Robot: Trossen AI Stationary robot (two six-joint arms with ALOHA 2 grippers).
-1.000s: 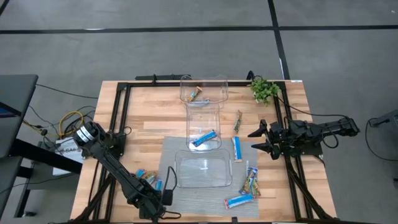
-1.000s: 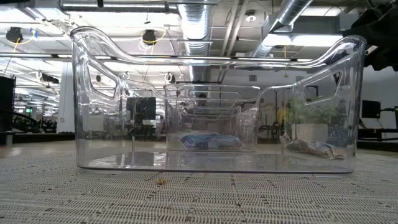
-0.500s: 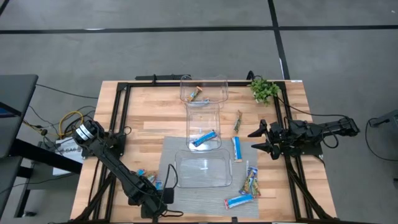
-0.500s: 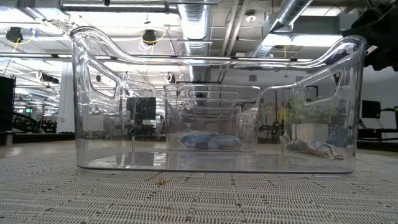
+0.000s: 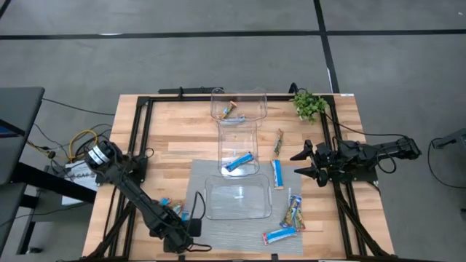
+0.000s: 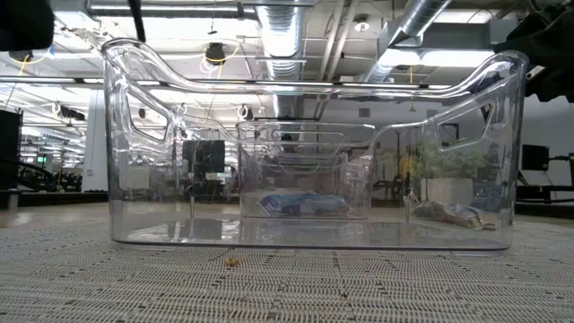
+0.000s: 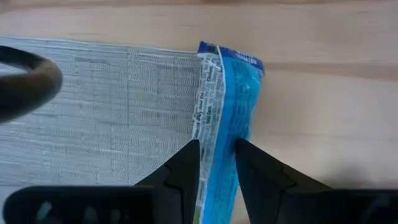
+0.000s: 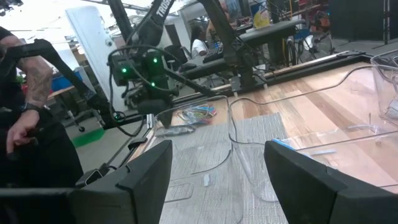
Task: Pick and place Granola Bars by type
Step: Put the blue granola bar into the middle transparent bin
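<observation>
A blue-and-white granola bar (image 7: 227,106) lies flat across the left edge of the grey mat (image 7: 93,106), half on the wood. My left gripper (image 7: 217,165) points down over it, open, with one finger on each long side. In the high view this gripper (image 5: 182,222) is at the table's near left, beside two multicoloured bars (image 5: 169,206). More bars lie to the right of the bins: a slim dark-green one (image 5: 278,142), a blue one (image 5: 277,175), multicoloured ones (image 5: 293,211) and another blue one (image 5: 281,234). My right gripper (image 5: 300,163) waits open and level at the right edge. My left gripper comes from above, pointing down. Its fingers (image 7: 186,171) stand across the blue bar, one at each long side near its middle (image 7: 217,149). I cannot tell whether they touch it. The bar lies flat on the mat's edge and the wood.
Three clear bins stand in a row down the table's middle: the far one (image 5: 238,96) holds a multicoloured bar (image 5: 228,110), the middle one (image 5: 239,129) a blue bar (image 5: 238,161), and the near one (image 5: 238,211) nothing. A small plant (image 5: 309,105) stands far right. A person shows beyond the table (image 8: 25,93).
My left gripper has come down a little over the blue bar at the mat's left edge. A dark part of its arm now shows at the top left of the low view. The bars and the right arm have kept still.
</observation>
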